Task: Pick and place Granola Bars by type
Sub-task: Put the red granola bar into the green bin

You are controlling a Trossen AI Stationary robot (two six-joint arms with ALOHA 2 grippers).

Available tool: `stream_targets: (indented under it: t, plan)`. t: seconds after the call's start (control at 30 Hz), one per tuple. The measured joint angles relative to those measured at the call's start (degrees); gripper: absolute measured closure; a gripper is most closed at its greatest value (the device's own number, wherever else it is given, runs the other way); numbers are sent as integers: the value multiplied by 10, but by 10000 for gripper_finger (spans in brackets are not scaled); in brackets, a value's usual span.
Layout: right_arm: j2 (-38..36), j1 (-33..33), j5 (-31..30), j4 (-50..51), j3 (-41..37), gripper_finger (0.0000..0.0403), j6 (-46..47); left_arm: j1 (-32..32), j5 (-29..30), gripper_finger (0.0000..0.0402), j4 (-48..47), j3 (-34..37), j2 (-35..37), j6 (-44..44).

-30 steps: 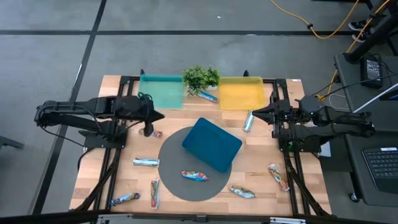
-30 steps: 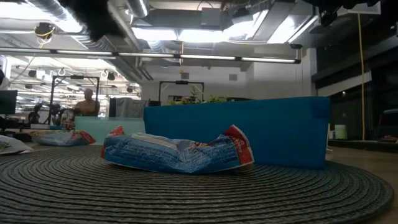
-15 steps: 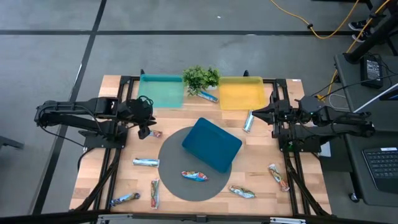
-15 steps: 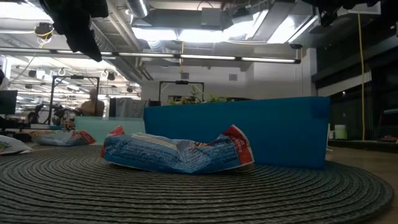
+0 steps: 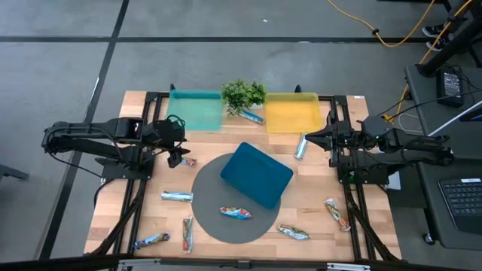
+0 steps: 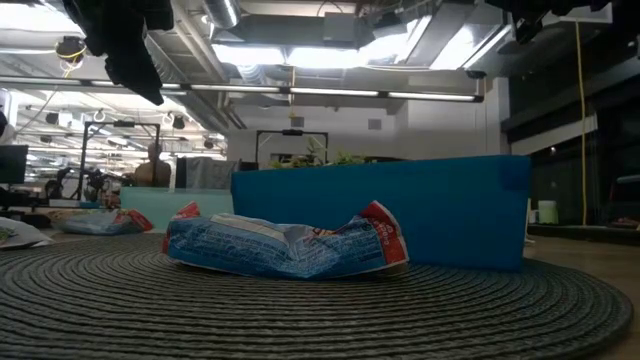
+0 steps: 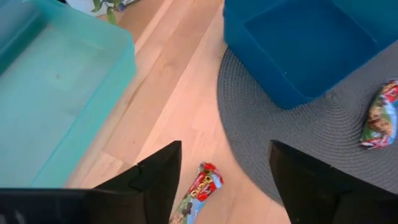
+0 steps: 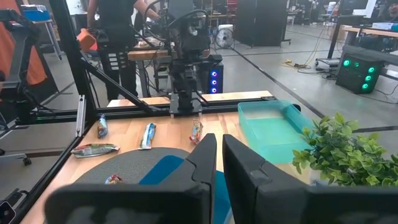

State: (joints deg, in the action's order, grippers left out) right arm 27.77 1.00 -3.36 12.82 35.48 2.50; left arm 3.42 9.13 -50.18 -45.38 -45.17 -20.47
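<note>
Several foil-wrapped Granola Bars lie about the wooden table. One red-ended bar (image 7: 200, 190) lies on the wood by the grey round mat (image 5: 218, 229), just below my left gripper (image 7: 225, 147), which stands open above it, slanting down, without touching it. Other bars lie at the near left (image 5: 179, 196), on the mat (image 5: 235, 213) and at the near right (image 5: 337, 214). My right gripper (image 5: 310, 138) waits shut and level over the table's right side, near a bar (image 5: 300, 147) lying on the wood.
A teal tray (image 5: 196, 110) and a yellow tray (image 5: 291, 111) stand at the far edge, with a small green plant (image 5: 242, 93) and one bar (image 5: 252, 117) between them. A blue tray (image 5: 257, 175) sits on the mat. People show in the room beyond.
My left gripper has tipped downward toward the red-ended bar by the mat, sinking a little, and has opened from shut. The bars and trays have stayed where they were.
</note>
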Motion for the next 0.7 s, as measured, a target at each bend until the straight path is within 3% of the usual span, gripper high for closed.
stream_targets:
  t: [0.4, 0.7]
  plan:
    - [0, 0, 0, 12, 0, 370, -14, 0, 45, 163, -18, 0, -10, -47]
    - [0, 0, 0, 21, 0, 370, -14, 0, -4, 164, -18, 75, -68, -44]
